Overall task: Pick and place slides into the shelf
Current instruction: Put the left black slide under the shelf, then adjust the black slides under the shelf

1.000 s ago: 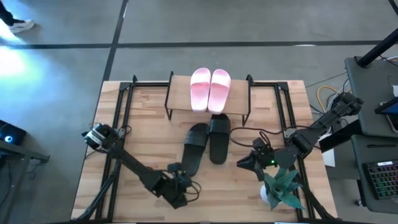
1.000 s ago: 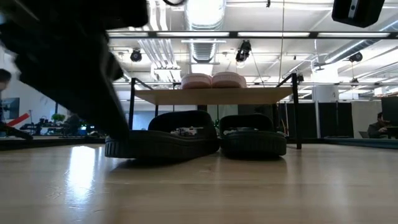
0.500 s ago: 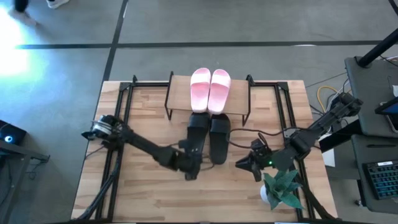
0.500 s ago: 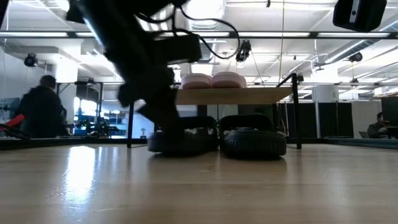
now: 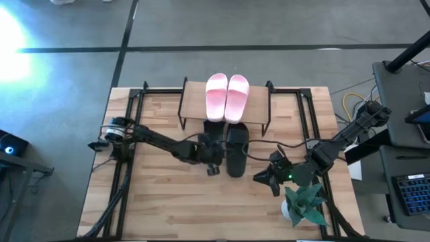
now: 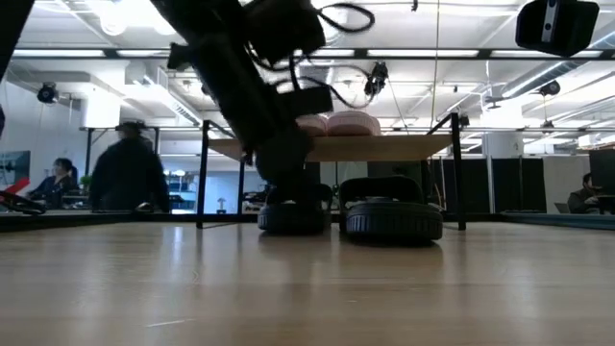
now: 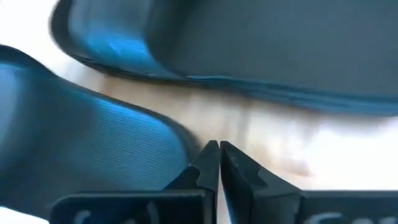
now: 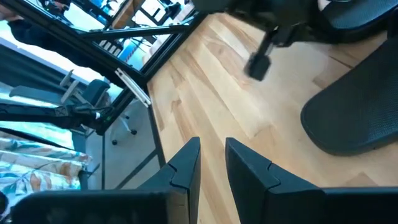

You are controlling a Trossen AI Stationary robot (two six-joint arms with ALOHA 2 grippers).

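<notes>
Since the earlier frame, left hand (image 5: 213, 160) has advanced toward the shelf, pushing the left black slide (image 5: 213, 132) partly beneath it. Fingers (image 7: 208, 163) pressed together, gripping nothing, at that slide's heel. Second black slide (image 5: 236, 149) lies just beside the hand. Beyond, two pink slides (image 5: 227, 96) sit atop the shelf (image 5: 259, 102). Right hand (image 5: 263, 179) waits narrowly parted, empty, above the tabletop (image 5: 161, 202).

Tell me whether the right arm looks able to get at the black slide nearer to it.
Probably yes. Bare tabletop lies between the right gripper and the right-hand black slide; the left gripper works at the other black slide.
</notes>
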